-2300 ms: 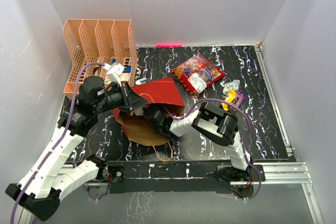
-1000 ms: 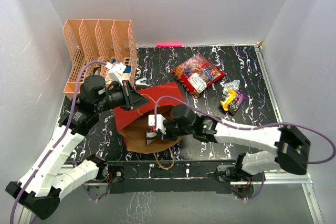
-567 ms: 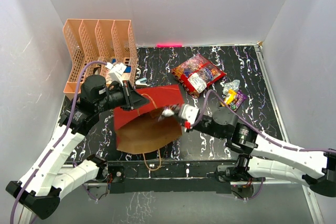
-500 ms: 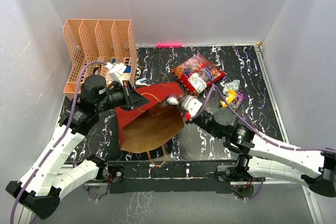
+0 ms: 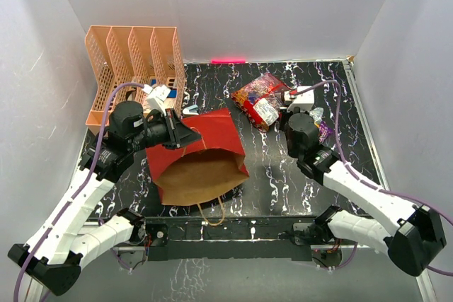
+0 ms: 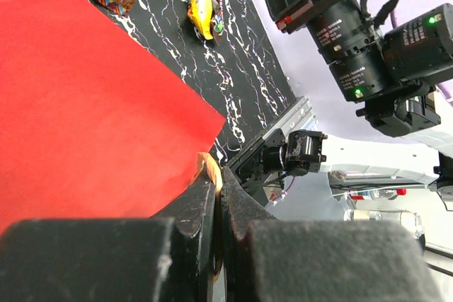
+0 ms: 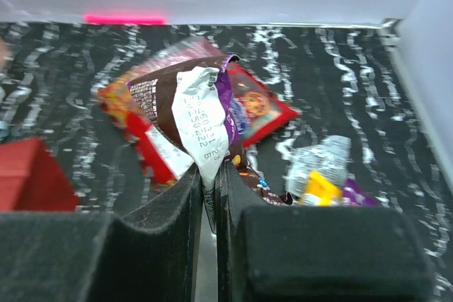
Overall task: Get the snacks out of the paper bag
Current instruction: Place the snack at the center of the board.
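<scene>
**Top view.** The paper bag [image 5: 212, 136] lies on its side on the worktop [image 5: 283, 175], mouth toward the near edge, brown lining showing. No packet shows in the visible part of the mouth. The left claw [image 5: 185, 135] sits at the bag's far-left rim. The right claw [image 5: 287, 97] is well off to the bag's far right, at the edge of the red candy bag [image 5: 260, 100]; I cannot tell its closure from here. The small packets [image 5: 320, 124] lie farther right of the bag, half hidden by the right arm.

**Left wrist view.** The left claw is narrow, pinched on the bag's twine handle.

**Right wrist view.** The right claw is narrow, nipping a brown packet [image 7: 185, 107] by its near end. The packet's long axis runs straight away from the claw, its far end over the candy bag. A silver packet [image 7: 322, 159], yellow packet [image 7: 318, 189] and purple packet [image 7: 354, 192] lie on the side away from the bag.

**Judgement.** The packet is clear of the bag and beside the red candy bag's edge, not yet over the small packets. A release looks next, and the drop spot is close by. The right arm is the nearer one.
</scene>
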`<state>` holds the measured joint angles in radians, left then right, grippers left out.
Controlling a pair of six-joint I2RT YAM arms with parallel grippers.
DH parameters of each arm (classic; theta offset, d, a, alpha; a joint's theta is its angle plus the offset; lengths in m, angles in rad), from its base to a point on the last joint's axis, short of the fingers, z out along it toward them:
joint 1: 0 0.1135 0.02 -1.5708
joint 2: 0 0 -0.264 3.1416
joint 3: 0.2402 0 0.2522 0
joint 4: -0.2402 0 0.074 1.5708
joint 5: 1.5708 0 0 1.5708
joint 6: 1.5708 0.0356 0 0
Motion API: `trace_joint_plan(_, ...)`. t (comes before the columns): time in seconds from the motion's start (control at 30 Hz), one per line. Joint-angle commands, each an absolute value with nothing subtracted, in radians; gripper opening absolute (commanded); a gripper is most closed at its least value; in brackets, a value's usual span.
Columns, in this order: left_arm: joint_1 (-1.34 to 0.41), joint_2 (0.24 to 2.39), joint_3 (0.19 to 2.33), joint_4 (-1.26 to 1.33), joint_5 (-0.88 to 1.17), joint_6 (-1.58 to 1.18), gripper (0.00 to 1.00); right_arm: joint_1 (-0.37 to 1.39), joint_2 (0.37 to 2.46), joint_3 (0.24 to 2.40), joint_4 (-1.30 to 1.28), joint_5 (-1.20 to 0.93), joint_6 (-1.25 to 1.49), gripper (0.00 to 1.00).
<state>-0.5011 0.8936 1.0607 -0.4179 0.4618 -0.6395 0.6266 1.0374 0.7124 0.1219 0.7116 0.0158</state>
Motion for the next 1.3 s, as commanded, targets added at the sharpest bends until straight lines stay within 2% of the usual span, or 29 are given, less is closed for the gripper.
trace_joint_plan(0.0,-0.497,0.890,1.073,-0.407,0.472,-0.642,0.00,0.583,1.027,0.755,0.031,0.583,0.274,0.07)
trace_joint_plan(0.1,-0.497,0.895,1.077,-0.404,0.479,-0.642,0.00,0.483,1.111,0.826,-0.114,0.580,0.413,0.07)
trace_joint_plan(0.43,-0.497,0.875,1.079,-0.428,0.467,-0.636,0.00,0.025,1.279,0.930,-0.278,0.129,0.835,0.07)
trace_joint_plan(0.5,-0.496,0.875,1.078,-0.427,0.472,-0.639,0.00,-0.020,1.332,0.956,-0.310,0.074,0.903,0.07)
trace_joint_plan(1.0,-0.497,0.870,1.078,-0.423,0.469,-0.637,0.00,-0.037,1.606,1.034,-0.339,0.012,0.976,0.09)
trace_joint_plan(1.1,-0.497,0.866,1.078,-0.432,0.465,-0.635,0.00,-0.037,1.661,1.062,-0.380,-0.004,0.977,0.16)
trace_joint_plan(1.27,-0.497,0.860,1.078,-0.441,0.463,-0.631,0.00,-0.037,1.636,1.060,-0.398,-0.024,0.972,0.50)
